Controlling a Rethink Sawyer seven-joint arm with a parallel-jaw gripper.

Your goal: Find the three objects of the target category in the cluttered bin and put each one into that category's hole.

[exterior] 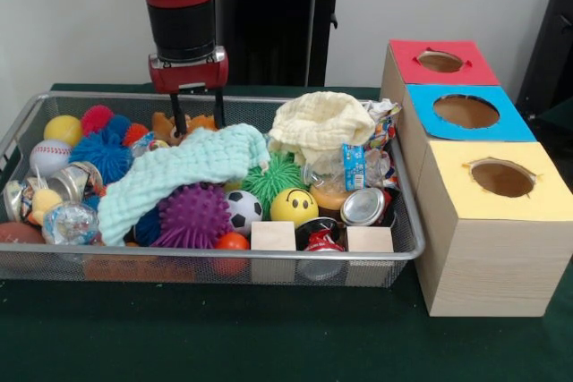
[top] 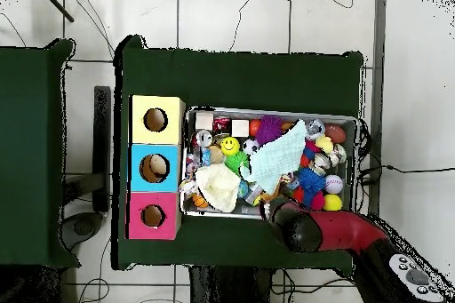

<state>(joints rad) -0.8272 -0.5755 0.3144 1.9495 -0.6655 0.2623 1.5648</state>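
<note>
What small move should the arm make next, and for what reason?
Probably lower the pincer a little further. It hangs open above the far part of the wire bin, beside the mint cloth, holding nothing. Which category is the target, the pictures do not show.

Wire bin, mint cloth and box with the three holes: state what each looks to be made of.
Wire bin: fine metal mesh with a shiny silver rim; the contents show through its walls.
Mint cloth: soft woven fabric, matte, with a waffle-like texture and loose folds.
Box: probably pale wood or plywood, with faint grain on its sides; its tops look like red, blue and yellow paper or paint.
</note>
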